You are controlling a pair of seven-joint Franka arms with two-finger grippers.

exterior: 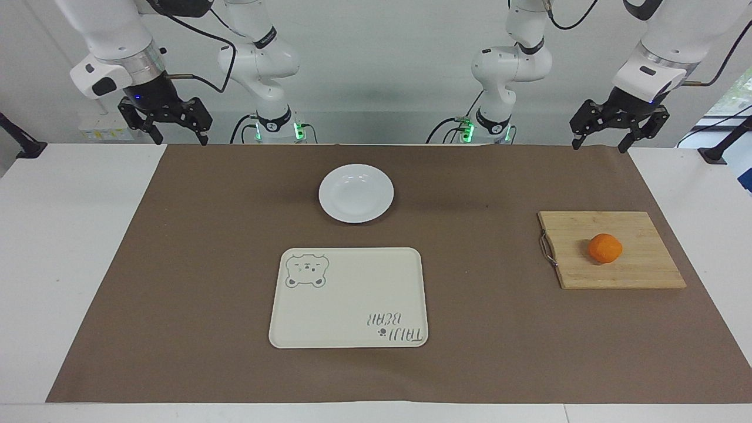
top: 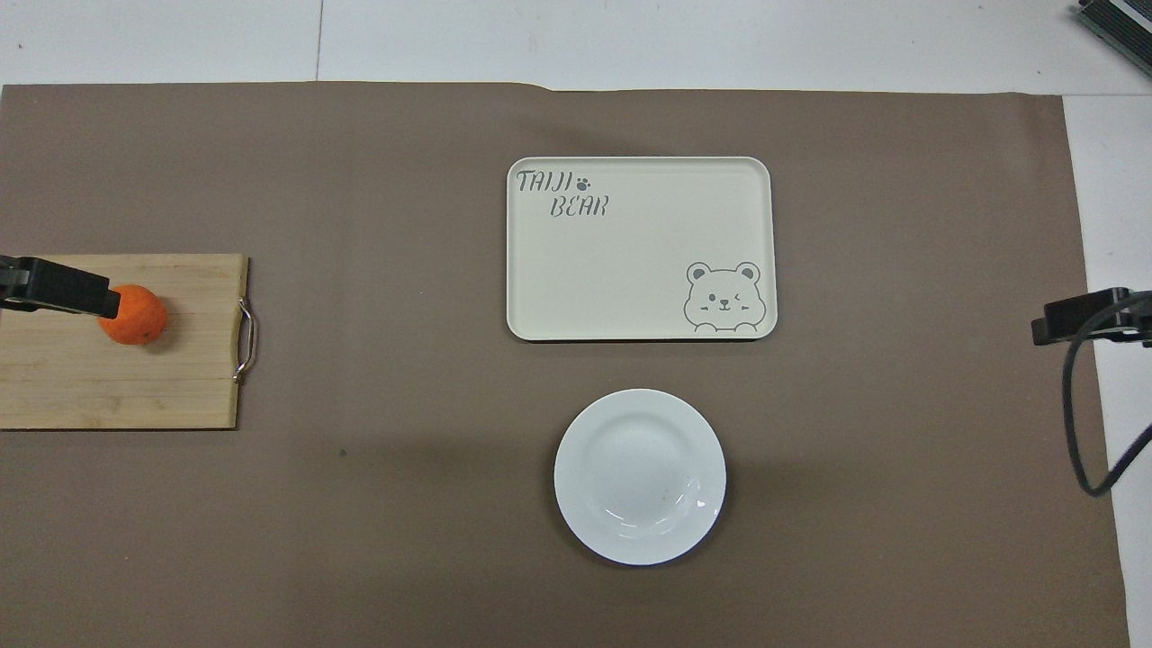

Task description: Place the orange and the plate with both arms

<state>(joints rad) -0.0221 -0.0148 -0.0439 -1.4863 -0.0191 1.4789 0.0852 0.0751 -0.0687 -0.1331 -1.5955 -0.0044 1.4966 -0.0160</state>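
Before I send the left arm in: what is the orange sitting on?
The orange rests on a wooden cutting board; nothing else is on the board.

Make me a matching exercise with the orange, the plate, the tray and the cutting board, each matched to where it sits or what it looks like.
Things:
1. orange
2. plate
3. tray
4. cutting board

Descriptions:
A. cream rectangle with a bear drawing
B. wooden, at the left arm's end of the table
C. resting on the wooden board
D. round and white, nearer to the robots than the tray

Pairs: 1-C, 2-D, 3-A, 4-B
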